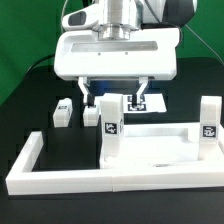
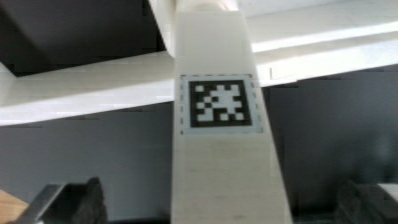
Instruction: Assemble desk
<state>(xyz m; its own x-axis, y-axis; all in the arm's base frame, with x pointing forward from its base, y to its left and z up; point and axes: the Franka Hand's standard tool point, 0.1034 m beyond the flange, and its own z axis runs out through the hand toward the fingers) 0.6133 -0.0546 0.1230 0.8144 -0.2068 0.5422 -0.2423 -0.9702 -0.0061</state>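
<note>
The white desk top (image 1: 160,152) lies flat at the front right. One tagged white leg (image 1: 108,126) stands upright at its near-left corner, and a second leg (image 1: 208,126) stands at its right end. My gripper (image 1: 114,97) hangs just above the left leg and is open, its fingers wide apart and holding nothing. In the wrist view that leg (image 2: 222,120) fills the middle, and my gripper (image 2: 222,205) straddles it. The dark fingers (image 2: 71,205) stand clear of it on both sides. Two loose legs (image 1: 65,111) (image 1: 92,115) lie on the black table behind.
Long white frame bars run along the front (image 1: 100,182) and the exterior view's left (image 1: 26,158). The marker board (image 1: 148,102) lies flat behind the desk top. A green backdrop stands behind the table.
</note>
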